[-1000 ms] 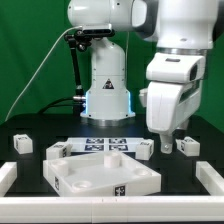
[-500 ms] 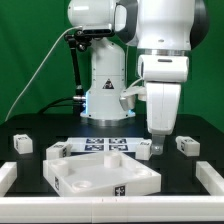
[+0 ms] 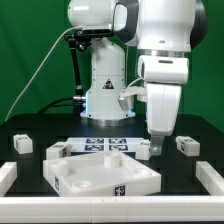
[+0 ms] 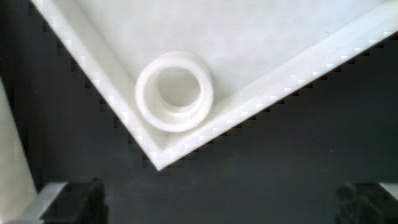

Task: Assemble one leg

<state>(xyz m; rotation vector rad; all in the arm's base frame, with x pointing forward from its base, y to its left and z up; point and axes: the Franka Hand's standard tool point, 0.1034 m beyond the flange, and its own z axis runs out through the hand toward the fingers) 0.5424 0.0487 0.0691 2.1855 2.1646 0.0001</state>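
Observation:
Several legs, small white blocks with tags, lie on the black table: one point(image 3: 146, 148) by the marker board's right end, one point(image 3: 186, 145) further to the exterior view's right, and two on the left point(image 3: 57, 150) point(image 3: 24, 144). My gripper point(image 3: 158, 143) hangs low, just right of the first leg and apart from it. In the wrist view the gripper point(image 4: 217, 205) is open and empty, with dark fingers point(image 4: 71, 200) wide apart over bare black table. A corner of the white tabletop point(image 4: 267, 40) with a round socket point(image 4: 178, 90) lies ahead of them.
The large white tabletop point(image 3: 100, 178) lies at the front centre. The marker board point(image 3: 100, 145) lies behind it. White rails stand at the exterior view's left edge point(image 3: 6, 175) and right edge point(image 3: 212, 178). The robot base point(image 3: 107, 95) stands at the back.
The arm has swung to the exterior view's left, and the gripper came from near the right leg to beside the leg at the marker board's end. It has held still for the last half second.

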